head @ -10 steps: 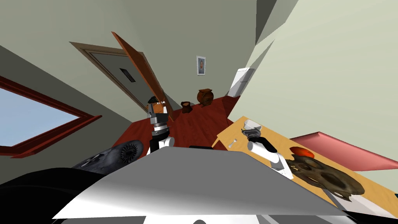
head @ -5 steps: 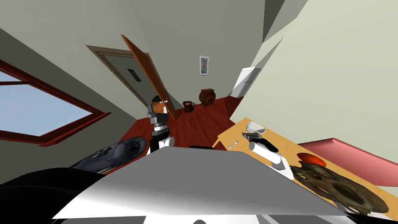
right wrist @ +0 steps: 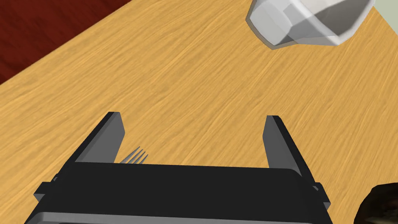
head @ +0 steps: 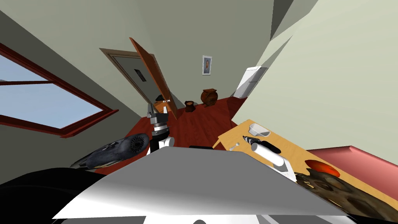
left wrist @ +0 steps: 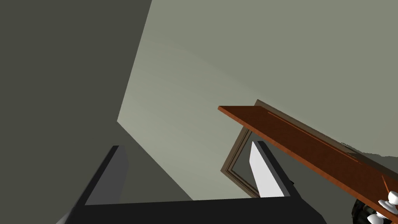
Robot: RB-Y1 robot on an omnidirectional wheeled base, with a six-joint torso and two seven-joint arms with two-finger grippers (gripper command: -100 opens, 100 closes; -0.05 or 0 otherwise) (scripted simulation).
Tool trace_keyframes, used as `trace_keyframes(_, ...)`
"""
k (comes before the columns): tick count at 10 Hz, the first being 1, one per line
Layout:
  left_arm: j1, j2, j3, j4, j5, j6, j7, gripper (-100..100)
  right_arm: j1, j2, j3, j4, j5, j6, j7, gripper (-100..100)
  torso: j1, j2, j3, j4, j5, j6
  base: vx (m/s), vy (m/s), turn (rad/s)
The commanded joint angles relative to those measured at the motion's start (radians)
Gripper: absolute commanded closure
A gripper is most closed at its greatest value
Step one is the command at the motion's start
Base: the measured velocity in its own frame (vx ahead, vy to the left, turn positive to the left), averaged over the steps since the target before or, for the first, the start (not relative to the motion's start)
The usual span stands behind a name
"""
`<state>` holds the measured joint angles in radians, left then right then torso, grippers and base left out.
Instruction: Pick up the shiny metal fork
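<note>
Right wrist view: open right end effector [right wrist: 193,116] over worktop [right wrist: 194,77], fork [right wrist: 134,156] tines just beside one finger; left end effector [left wrist: 184,145] open too.

Honey wood-grain table [right wrist: 186,85], perhaps grey fork [right wrist: 135,157]

Left end effector [left wrist: 185,145] high, right end effector [right wrist: 193,116] low, both spread.

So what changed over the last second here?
My own view swung, shifting the whole scene. The right gripper drew back from the white container toward the fork, whose tines now show just inside one of its open fingers. Nothing grasped. The fork, the container and the table stayed put; the left gripper stayed raised, open.
</note>
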<state>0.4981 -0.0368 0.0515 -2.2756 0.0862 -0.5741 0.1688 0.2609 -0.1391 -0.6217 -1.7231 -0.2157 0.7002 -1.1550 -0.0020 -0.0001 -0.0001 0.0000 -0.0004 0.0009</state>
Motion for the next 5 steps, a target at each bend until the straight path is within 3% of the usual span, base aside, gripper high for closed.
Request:
trace_keyframes(1, 0.000, 0.000, 0.000, 0.000, 0.000, 0.000, 0.000, 0, -0.005, -0.002, -0.006, 0.004, -0.002, 0.033, -0.027, -100, 0.000, 0.000, 0.000, 0.000, 0.000, 0.000, -0.004, -0.018, -0.009)
trace_keyframes(2, 0.000, 0.000, 0.000, 0.000, 0.000, 0.000, 0.000, 0, -0.021, -0.002, -0.039, 0.038, -0.014, 0.069, -0.068, -100, 0.001, 0.000, 0.000, 0.000, 0.000, 0.000, -0.012, -0.022, 0.149)
trace_keyframes(5, 0.000, 0.000, 0.000, 0.000, 0.000, 0.000, 0.000, 0, -0.038, -0.001, -0.072, 0.072, -0.028, 0.151, -0.148, -100, 0.000, 0.000, 0.000, 0.000, 0.000, 0.000, -0.011, -0.032, 0.107)
